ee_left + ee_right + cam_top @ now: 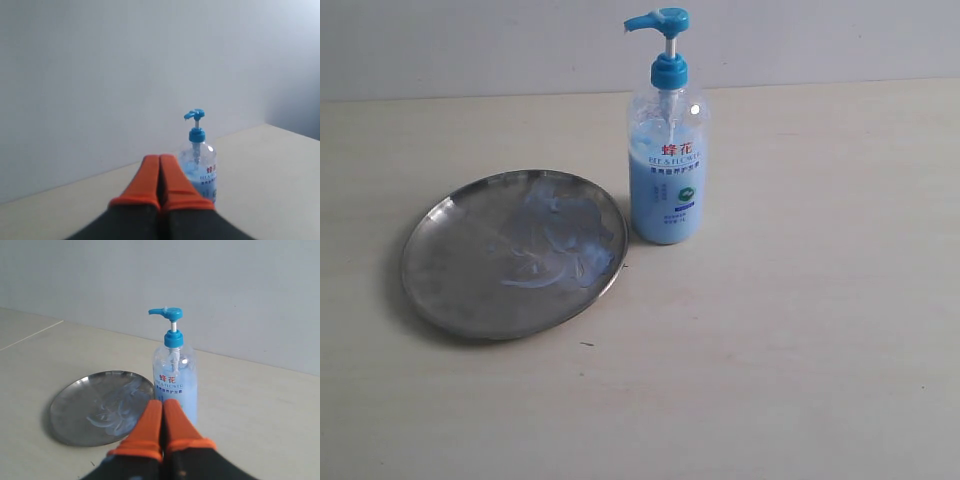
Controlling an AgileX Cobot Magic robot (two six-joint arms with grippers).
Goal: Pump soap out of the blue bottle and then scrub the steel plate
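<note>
On the pale worktop [800,350] the steel plate [445,275] lies flat on the left of the exterior view. Thin whitish-blue smears of soap [560,235] streak its middle and the side nearer the bottle. The blue bottle [667,190] stands upright just beside the plate's right rim, filled most of the way with light blue liquid. Its label with red characters faces the camera, and its bright blue pump head [660,20] is raised, with the spout pointing over toward the plate's side. A plain grey wall [470,40] runs behind the worktop. Neither arm shows in the exterior view. The left claw [159,161] has its orange fingers pressed tight together with nothing between them, and the bottle stands beyond it. The right claw [162,405] is likewise closed and empty, well short of the bottle and plate in front of it.
</note>
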